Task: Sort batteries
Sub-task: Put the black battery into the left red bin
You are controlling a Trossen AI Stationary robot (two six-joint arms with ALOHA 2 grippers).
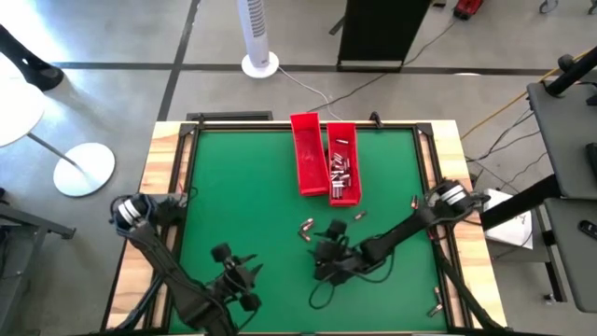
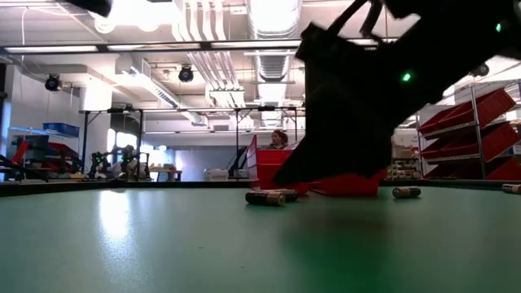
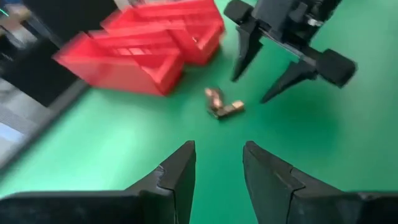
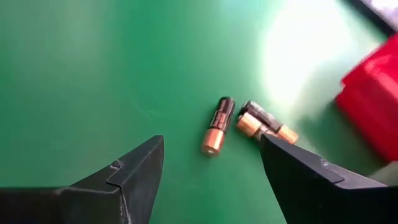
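Two red trays (image 1: pixel 322 159) lie side by side at the far middle of the green table (image 1: pixel 242 187), their long sides touching; the one on the right holds a heap of small silvery batteries (image 1: pixel 339 168), while the one on the left looks bare as far as the high view shows. A few loose batteries (image 1: pixel 307 230) lie on the mat just in front of the trays, with one more (image 1: pixel 360 215) near the right tray's near end and another (image 1: pixel 436 301) far off by the table's right edge.

The right gripper (image 1: pixel 328 245) hangs low over the mat beside the loose cluster. In the right wrist view its fingers (image 4: pixel 134 177) stand well apart with nothing between them, and three copper-topped cells (image 4: pixel 217 124) lie on the green just ahead, two of them touching.

The left gripper (image 1: pixel 233 271) sits near the front of the table, left of centre, well apart from the trays. Its own wrist view shows its fingers (image 3: pixel 180 177) parted by a moderate gap, gripping nothing, with the loose cells and the other arm's spread fingers farther off

In the low view a person's head shows beyond the table, behind the trays
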